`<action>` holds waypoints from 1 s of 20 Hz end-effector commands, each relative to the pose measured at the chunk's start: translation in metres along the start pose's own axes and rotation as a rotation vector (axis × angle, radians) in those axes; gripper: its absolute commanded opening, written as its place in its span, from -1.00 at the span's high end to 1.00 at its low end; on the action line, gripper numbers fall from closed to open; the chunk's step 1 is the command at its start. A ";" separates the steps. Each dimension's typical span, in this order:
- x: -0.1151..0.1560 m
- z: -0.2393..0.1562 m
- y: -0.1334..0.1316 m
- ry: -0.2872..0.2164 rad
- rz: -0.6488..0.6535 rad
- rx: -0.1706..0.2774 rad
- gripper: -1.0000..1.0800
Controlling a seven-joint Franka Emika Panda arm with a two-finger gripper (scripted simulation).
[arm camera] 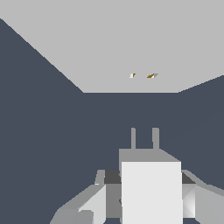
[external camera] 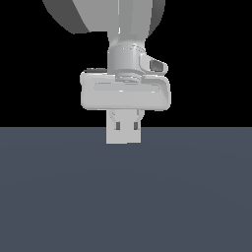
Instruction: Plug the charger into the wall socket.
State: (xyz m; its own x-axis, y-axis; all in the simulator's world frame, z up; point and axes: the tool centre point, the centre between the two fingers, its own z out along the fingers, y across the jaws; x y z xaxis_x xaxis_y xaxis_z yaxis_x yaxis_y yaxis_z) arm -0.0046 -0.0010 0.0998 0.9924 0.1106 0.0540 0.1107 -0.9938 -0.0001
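Dark slate-blue bench (external camera: 126,197) stretched under a black backdrop. At centre in the exterior view the grey pincer (external camera: 125,129) hung just above it, clamped on the small off-white rectangular charger (arm camera: 151,190), whose two thin grey prongs (arm camera: 144,138) pointed toward the flat off-white wall socket panel (arm camera: 109,43) farther off, apart from it, roughly in line with its two yellowish holes (arm camera: 143,75).

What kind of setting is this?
Likely a bare simulated test scene, not a real room: flat dark floor, black backdrop, and only the tool holding the charger in front of the wall socket.
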 end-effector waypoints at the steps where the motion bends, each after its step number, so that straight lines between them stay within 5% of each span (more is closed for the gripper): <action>1: 0.002 0.000 0.000 0.000 0.000 0.000 1.00; 20: 0.049 0.002 0.000 0.000 0.000 0.000 1.00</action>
State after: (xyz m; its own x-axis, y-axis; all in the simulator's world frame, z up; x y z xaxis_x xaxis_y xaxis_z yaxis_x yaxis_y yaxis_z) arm 0.0421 0.0042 0.0998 0.9924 0.1108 0.0541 0.1110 -0.9938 -0.0001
